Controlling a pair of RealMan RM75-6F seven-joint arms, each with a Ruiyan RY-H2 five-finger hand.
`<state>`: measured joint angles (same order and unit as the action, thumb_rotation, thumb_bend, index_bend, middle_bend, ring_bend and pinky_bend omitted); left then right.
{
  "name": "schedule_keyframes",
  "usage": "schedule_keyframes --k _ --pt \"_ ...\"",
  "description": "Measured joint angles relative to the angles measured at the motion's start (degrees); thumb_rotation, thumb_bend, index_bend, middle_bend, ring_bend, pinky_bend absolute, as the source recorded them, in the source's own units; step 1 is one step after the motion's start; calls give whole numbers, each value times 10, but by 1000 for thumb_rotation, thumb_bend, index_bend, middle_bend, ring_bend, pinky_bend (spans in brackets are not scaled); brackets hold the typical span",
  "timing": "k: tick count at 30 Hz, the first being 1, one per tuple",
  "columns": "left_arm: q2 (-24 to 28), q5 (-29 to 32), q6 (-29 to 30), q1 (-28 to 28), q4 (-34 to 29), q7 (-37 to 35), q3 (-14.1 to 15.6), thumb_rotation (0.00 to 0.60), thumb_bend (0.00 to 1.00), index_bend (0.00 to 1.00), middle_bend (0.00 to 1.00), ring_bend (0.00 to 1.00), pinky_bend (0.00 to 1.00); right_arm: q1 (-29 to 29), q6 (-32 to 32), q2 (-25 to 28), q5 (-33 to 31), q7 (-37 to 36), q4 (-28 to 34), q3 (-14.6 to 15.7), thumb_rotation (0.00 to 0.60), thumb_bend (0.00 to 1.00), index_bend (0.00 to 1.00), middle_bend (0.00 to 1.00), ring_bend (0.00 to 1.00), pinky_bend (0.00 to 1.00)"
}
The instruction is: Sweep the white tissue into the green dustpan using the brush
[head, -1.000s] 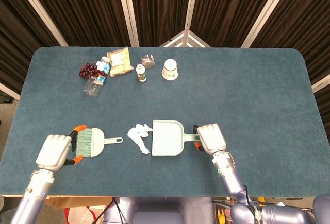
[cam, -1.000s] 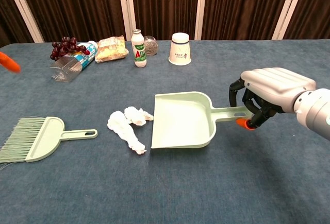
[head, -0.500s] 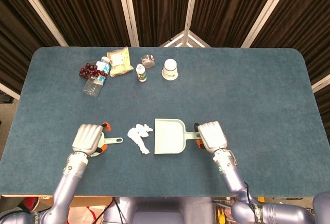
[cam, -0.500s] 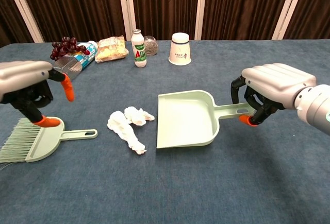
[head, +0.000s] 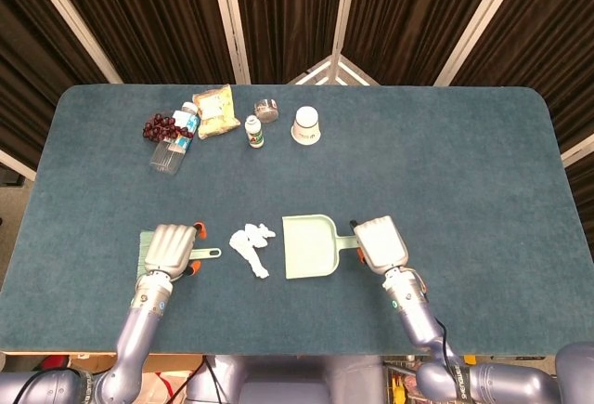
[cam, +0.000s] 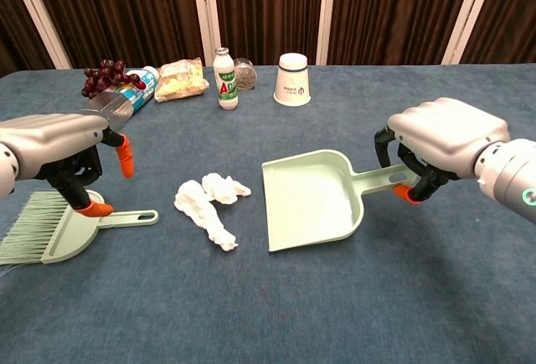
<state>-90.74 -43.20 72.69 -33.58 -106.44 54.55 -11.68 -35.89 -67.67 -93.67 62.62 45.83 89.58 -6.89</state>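
Observation:
The crumpled white tissue [head: 252,247] [cam: 209,205] lies on the blue table between brush and dustpan. My right hand [head: 380,242] [cam: 440,134] grips the handle of the green dustpan [head: 311,248] [cam: 314,201], which is tilted with its mouth toward the tissue, a short gap away. The pale green brush [cam: 54,226] lies flat at the left, bristles pointing left, handle [head: 210,254] toward the tissue. My left hand [head: 170,249] [cam: 59,142] hovers right over the brush head with its fingers apart, one orange fingertip down by the handle's base. In the head view it hides most of the brush.
Along the far side stand a bunch of grapes [head: 160,126], a lying plastic bottle [head: 173,147], a snack bag [head: 215,111], a small white bottle [head: 253,132], a little jar [head: 267,108] and a paper cup [head: 306,125]. The table's near edge runs just behind both hands.
My left hand has come in from the left and settled over the brush head. The right hand has drawn the dustpan slightly right and tipped it up.

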Motion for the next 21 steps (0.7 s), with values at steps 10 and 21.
schedule_keyframes --k 10,21 --pt "-38 35 -5 -21 62 -2 5 600 346 448 900 906 980 -1 -1 -8 0 4 -1 1 600 383 540 806 777 838" --pt "-72 32 -1 -29 125 -20 25 600 375 460 904 908 980 1 -1 -10 2 -5 -12 2 600 384 540 806 777 838"
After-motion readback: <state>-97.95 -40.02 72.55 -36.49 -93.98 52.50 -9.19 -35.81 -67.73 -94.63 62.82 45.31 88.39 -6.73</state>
